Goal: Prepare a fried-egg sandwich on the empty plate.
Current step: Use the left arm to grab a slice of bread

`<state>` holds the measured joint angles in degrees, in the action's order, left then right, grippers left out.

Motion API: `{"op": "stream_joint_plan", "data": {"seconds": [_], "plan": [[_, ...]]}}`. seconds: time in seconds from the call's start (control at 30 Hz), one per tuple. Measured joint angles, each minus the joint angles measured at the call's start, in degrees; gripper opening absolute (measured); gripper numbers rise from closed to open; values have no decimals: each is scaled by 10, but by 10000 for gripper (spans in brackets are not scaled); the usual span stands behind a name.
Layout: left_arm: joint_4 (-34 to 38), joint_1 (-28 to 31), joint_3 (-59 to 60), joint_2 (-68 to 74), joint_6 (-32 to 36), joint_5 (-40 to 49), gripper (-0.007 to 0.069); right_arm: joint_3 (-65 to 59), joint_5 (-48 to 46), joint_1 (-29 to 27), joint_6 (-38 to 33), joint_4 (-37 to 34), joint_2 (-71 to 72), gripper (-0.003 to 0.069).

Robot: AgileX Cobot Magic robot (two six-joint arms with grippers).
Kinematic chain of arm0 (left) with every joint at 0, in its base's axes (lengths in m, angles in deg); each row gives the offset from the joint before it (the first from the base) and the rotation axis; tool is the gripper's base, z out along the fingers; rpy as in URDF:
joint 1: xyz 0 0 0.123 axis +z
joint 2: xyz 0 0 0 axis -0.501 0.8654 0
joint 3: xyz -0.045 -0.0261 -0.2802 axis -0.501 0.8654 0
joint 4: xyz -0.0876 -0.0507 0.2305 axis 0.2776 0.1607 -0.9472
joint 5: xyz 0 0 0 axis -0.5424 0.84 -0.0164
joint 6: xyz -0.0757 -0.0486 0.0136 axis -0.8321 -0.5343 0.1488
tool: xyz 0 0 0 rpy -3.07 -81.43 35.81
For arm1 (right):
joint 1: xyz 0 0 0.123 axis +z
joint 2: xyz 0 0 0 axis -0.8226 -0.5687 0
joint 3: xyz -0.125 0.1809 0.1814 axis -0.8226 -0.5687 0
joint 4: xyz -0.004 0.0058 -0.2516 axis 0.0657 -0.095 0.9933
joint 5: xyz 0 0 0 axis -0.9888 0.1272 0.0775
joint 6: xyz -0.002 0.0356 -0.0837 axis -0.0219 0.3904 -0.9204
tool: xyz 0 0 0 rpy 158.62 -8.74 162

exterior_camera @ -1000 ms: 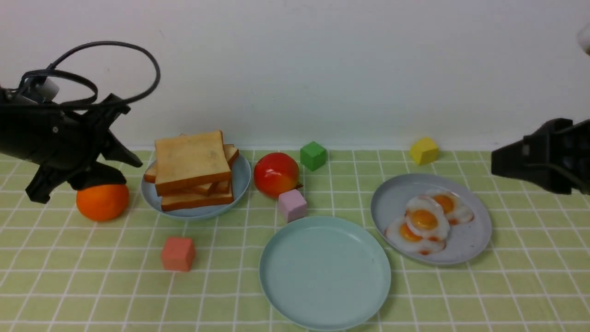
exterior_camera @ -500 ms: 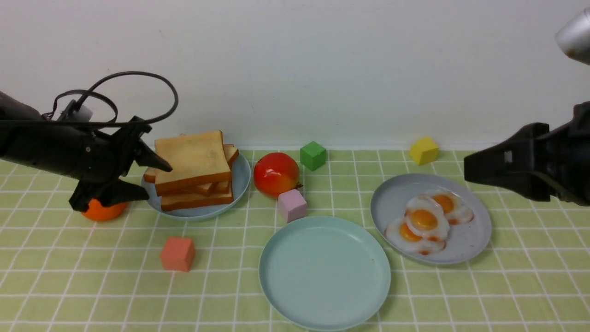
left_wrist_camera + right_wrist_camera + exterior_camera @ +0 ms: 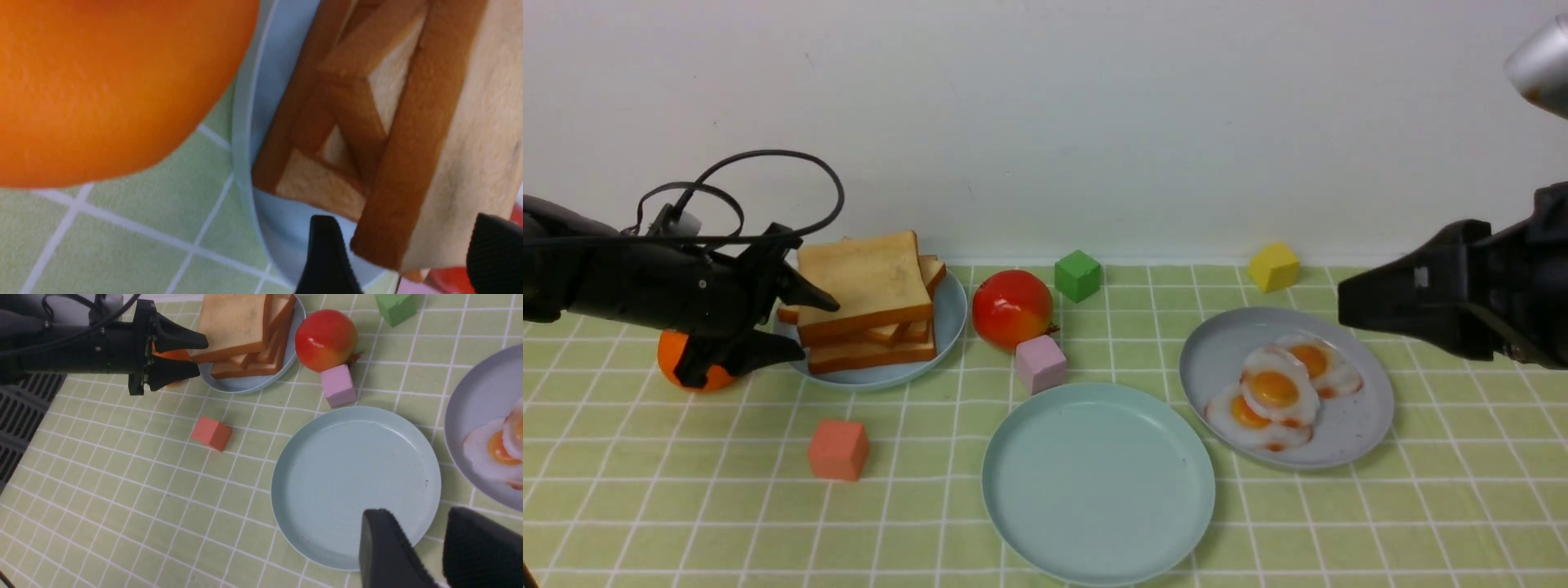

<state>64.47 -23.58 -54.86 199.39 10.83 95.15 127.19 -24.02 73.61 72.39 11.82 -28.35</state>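
Your mint plate (image 3: 1013, 523) is bare: left gripper (image 3: 818, 327) spread wide around the top toast slice (image 3: 862, 278), not clamped; right gripper (image 3: 419, 516) parted, empty; fried eggs (image 3: 1274, 390) untouched.

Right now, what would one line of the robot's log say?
stage: toast pickup | left gripper: open, jaws either side of corner of top toast slice | right gripper: open, empty | mint plate: bare
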Motion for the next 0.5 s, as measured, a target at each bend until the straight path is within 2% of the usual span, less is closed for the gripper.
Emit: {"op": "stream_joint_plan", "data": {"seconds": [0.13,0.27,0.37,0.5], "plan": [[7,0,0,0,1,-18,444,0,-1,0,0,-2,0,241],[9,0,0,0,12,-24,404,0,-2,0,0,-4,0,241],[9,0,0,0,28,-23,340,0,-2,0,0,-4,0,241],[5,0,0,0,49,-16,190,0,-5,0,0,-4,0,241]]}}
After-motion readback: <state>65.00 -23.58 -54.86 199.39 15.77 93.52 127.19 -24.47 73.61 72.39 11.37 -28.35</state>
